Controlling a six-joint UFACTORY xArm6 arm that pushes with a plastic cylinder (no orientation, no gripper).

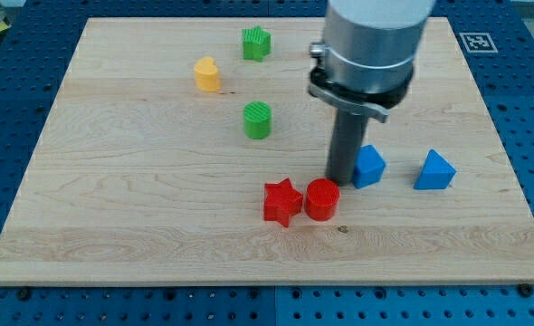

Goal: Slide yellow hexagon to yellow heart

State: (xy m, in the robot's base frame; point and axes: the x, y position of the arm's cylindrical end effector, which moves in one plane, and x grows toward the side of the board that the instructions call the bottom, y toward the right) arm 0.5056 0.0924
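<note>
One yellow block [207,74] stands at the board's upper left; it looks like the heart. No second yellow block shows; the arm's grey body covers part of the board's upper right. My tip [342,179] rests on the board right of centre, far from the yellow block. It stands against the left side of a blue block [369,167] and just above a red cylinder [321,199].
A green star [256,43] sits near the view's top. A green cylinder [258,119] stands below it. A red star [282,201] touches the red cylinder's left side. A blue triangle [434,170] lies at the right. The wooden board [113,217] lies on a blue perforated table.
</note>
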